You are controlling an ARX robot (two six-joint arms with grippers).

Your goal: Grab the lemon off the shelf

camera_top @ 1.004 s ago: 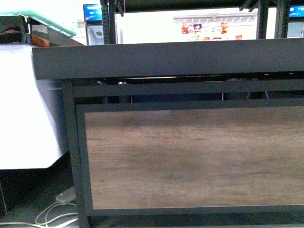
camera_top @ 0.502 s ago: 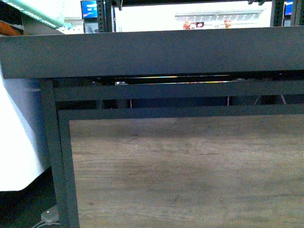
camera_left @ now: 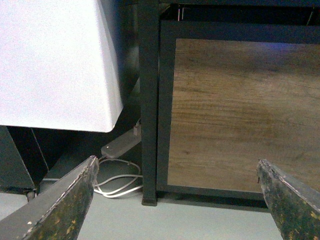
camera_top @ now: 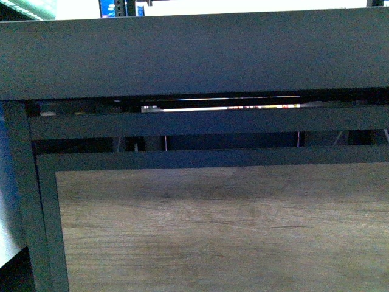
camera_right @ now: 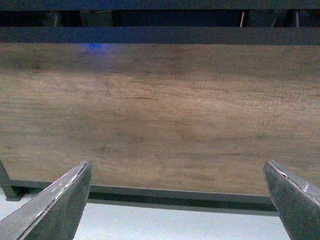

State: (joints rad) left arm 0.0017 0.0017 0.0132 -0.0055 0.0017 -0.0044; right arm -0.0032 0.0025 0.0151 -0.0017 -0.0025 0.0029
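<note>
Left gripper (camera_left: 176, 162): jaws wide, nothing between them, two scuffed dark fingers (camera_left: 60, 210) at the frame edges. Right gripper (camera_right: 178, 162): same, spread wide and empty, two fingers (camera_right: 50, 205). Both hang low over a pale grey floor (camera_left: 150, 222), pointed at the base of the shelf (camera_top: 194, 55). In the left wrist view, one white cable (camera_left: 117, 182) lies looped on the floor with one white power block (camera_left: 120, 145), just beside one black upright post (camera_left: 148, 100). One white cabinet (camera_left: 55, 60) stands on the left side of that post. One brown wood-look panel (camera_top: 231, 231) in a black frame fills most of the right wrist view. Above it sit one black crossbar (camera_top: 206, 121) and then the dark tray front. A coloured strip (camera_top: 243, 108) shows through the gap under the tray, too blurred to read. One blue sign (camera_top: 109, 8) is far back, its text illegible. Can't tell where the lemon is: none of the three views shows it.
</note>
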